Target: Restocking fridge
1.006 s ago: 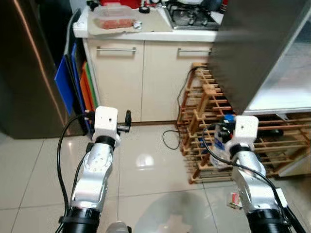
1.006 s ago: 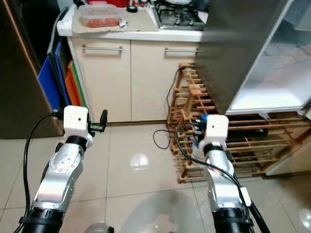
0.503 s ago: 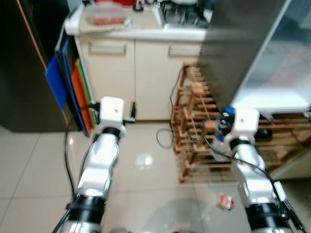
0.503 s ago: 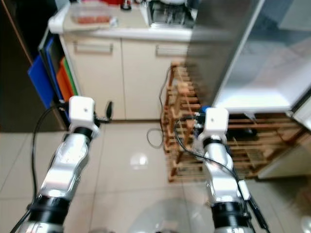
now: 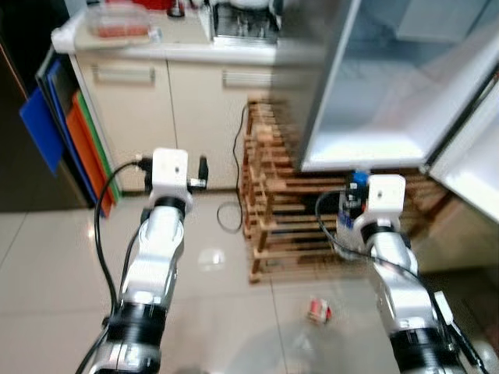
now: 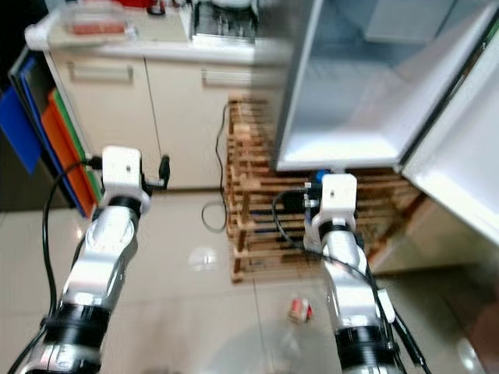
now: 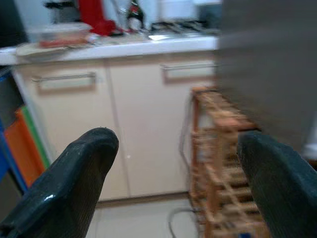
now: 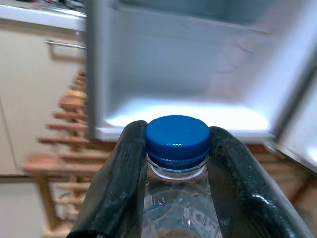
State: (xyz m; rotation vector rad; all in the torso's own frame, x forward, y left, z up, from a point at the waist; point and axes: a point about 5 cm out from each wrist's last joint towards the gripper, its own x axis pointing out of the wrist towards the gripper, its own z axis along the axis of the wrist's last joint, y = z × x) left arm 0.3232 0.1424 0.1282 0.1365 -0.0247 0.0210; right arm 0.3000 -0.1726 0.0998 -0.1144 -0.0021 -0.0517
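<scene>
My right gripper (image 8: 176,130) is shut on the neck of a clear water bottle (image 8: 177,148) with a blue cap, held upright in front of me. The bottle (image 5: 348,216) hangs just below the open fridge compartment (image 5: 390,93), whose white shelf is lit. The fridge door (image 5: 477,167) stands open to the right. My left gripper (image 7: 173,163) is open and holds nothing; it faces the kitchen cabinets (image 7: 138,119).
A wooden rack (image 5: 273,210) stands on the floor under the fridge, with a black cable beside it. A small packet (image 5: 317,311) lies on the tiles. Blue and orange boards (image 5: 48,128) lean at the left. A food container (image 5: 117,19) sits on the counter.
The view has swung to the right, bringing the open fridge compartment and its door into sight. Both arms keep their pose, and the bottle stays in my right gripper.
</scene>
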